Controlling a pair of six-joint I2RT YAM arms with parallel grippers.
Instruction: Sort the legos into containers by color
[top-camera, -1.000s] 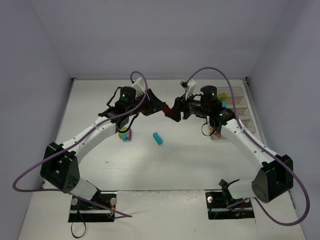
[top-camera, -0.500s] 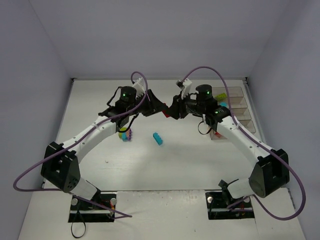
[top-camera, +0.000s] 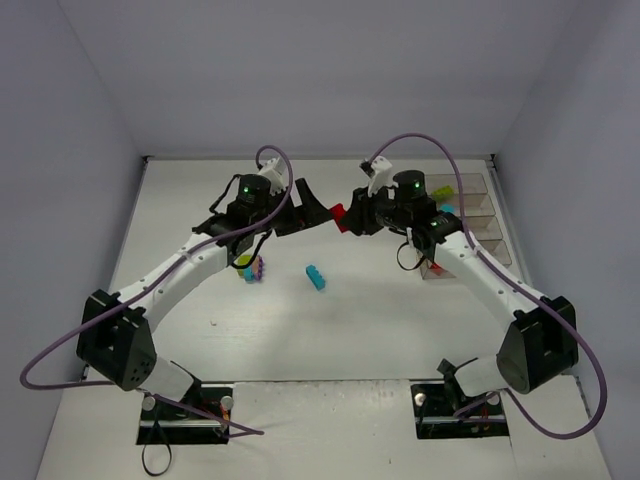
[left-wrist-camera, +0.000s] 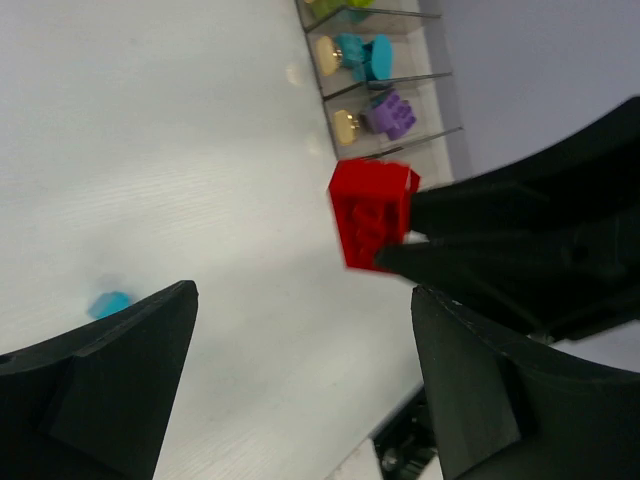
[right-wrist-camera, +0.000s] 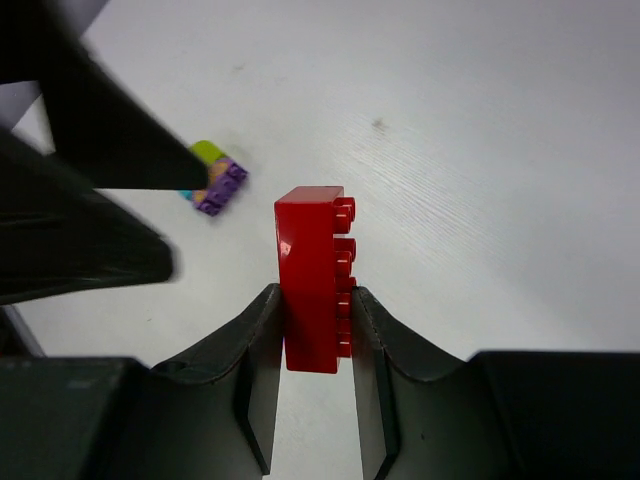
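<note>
Right jaws clamped on red lego (right-wrist-camera: 312, 280), studs sideways, held above the worktop (top-camera: 380, 320) between both arms. Left jaws wide apart, near it, not touching. Teal lego (top-camera: 316, 277) and mixed clump (top-camera: 251, 268) lie on worktop. Containers (top-camera: 488, 212) at far right edge hold teal, purple, green pieces

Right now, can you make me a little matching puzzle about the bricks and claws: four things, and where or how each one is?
Things:
1. red brick
2. teal brick
3. mixed-colour clump
4. left gripper

States:
A. open, holding nothing
B. lying alone on the table
C. clamped in the right gripper
D. on the table, close to the left arm

Pairs: 1-C, 2-B, 3-D, 4-A
</note>
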